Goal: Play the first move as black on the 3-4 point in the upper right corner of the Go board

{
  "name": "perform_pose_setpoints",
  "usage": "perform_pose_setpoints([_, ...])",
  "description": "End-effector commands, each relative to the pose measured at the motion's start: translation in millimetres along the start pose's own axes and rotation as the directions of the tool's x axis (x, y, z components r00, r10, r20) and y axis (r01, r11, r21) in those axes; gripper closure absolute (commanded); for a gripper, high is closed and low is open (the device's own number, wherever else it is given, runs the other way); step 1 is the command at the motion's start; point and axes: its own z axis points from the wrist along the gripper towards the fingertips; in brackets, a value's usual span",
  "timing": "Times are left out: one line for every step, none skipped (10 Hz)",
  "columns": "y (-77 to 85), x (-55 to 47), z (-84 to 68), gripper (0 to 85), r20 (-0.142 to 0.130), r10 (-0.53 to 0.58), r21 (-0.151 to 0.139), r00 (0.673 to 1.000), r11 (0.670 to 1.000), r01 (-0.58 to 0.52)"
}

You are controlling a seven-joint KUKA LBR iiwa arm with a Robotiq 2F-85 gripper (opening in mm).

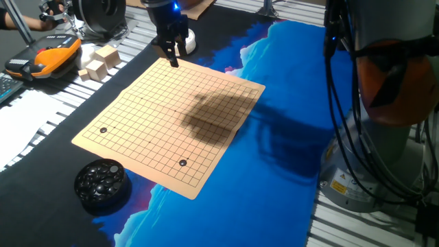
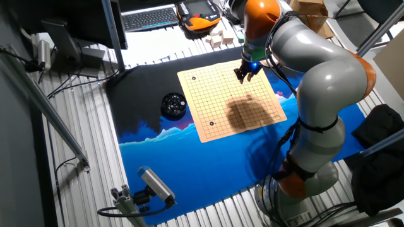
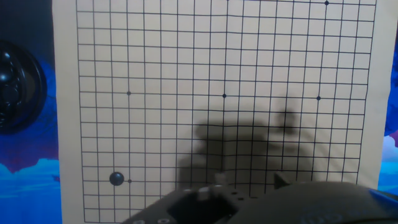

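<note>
Black stones fill the round bowl (image 1: 101, 183) beside the board (image 1: 171, 120); the hand's (image 1: 171, 60) grip is unclear.

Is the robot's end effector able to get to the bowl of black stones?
Probably yes. The end effector hangs over the board's far corner, and only the open Go board lies between it and the uncovered bowl of black stones.

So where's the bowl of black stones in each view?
One fixed view: bowl of black stones at lower left, just off the near edge of the Go board.
The other fixed view: bowl left of centre, beside the board's left edge.
Hand view: bowl cut off at the left edge, beside the board.
Shared landmark: the Go board.
</note>
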Motion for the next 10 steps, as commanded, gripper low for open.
perform_pose_setpoints([0.0, -0.1, -0.1, 85.0, -0.001, 0.0, 0.0, 1.0, 1.0, 0.0])
perform_pose_setpoints([0.0, -0.2, -0.1, 85.0, -0.003, 0.0, 0.0, 1.0, 1.0, 0.0])
perform_pose_setpoints([0.0, -0.3, -0.1, 85.0, -0.003, 0.0, 0.0, 1.0, 1.0, 0.0])
perform_pose_setpoints([0.0, -0.2, -0.1, 85.0, -0.003, 0.0, 0.0, 1.0, 1.0, 0.0])
perform_pose_setpoints([0.1, 0.2, 0.0, 85.0, 0.003, 0.0, 0.0, 1.0, 1.0, 0.0])
perform_pose_setpoints([0.0, 0.1, -0.1, 85.0, 0.002, 0.0, 0.0, 1.0, 1.0, 0.0])
perform_pose_setpoints([0.1, 0.1, -0.1, 85.0, 0.0, -0.003, 0.0, 1.0, 1.0, 0.003])
perform_pose_setpoints([0.1, 0.1, -0.1, 85.0, 0.0, -0.006, 0.001, 1.0, 1.0, 0.006])
perform_pose_setpoints([0.1, 0.1, -0.1, 85.0, -0.001, -0.008, 0.001, 1.0, 1.0, 0.008])
perform_pose_setpoints([0.1, 0.1, -0.1, 85.0, -0.001, -0.008, 0.001, 1.0, 1.0, 0.008])
